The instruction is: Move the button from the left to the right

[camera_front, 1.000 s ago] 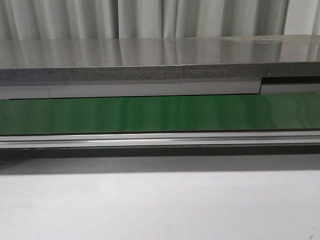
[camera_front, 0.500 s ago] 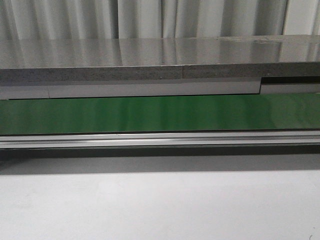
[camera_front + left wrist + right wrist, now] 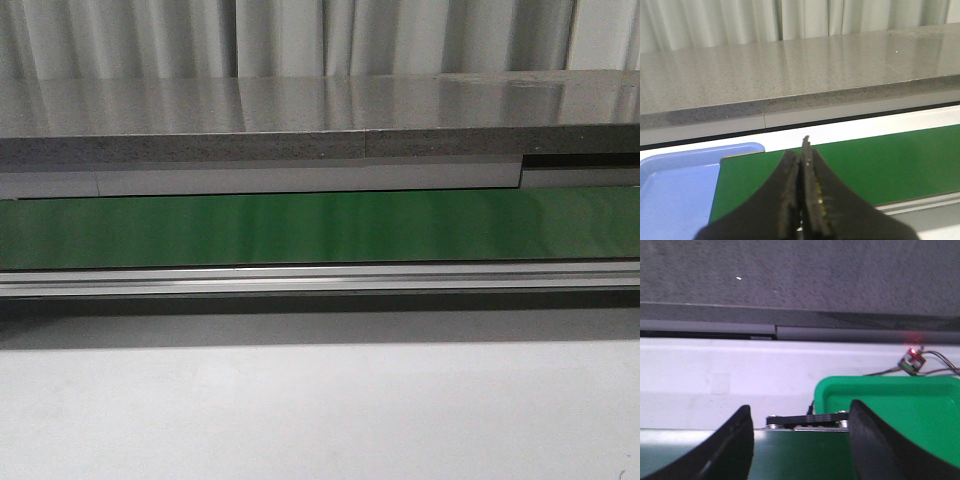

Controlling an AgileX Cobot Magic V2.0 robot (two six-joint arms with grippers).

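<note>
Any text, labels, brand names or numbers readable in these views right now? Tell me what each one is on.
None can be read in any view.
The small circuit board behind the green tray shows a red light, but any print on it is too small to read.
The blue tray, green belt and grey counter carry no markings.

The blue tray [image 3: 675,185] and green bin [image 3: 900,415] are cut off by the frame edges.

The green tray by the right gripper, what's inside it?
The visible part of the green tray holds nothing; no button shows. Its near corner is hidden behind a finger of the open right gripper.
</note>
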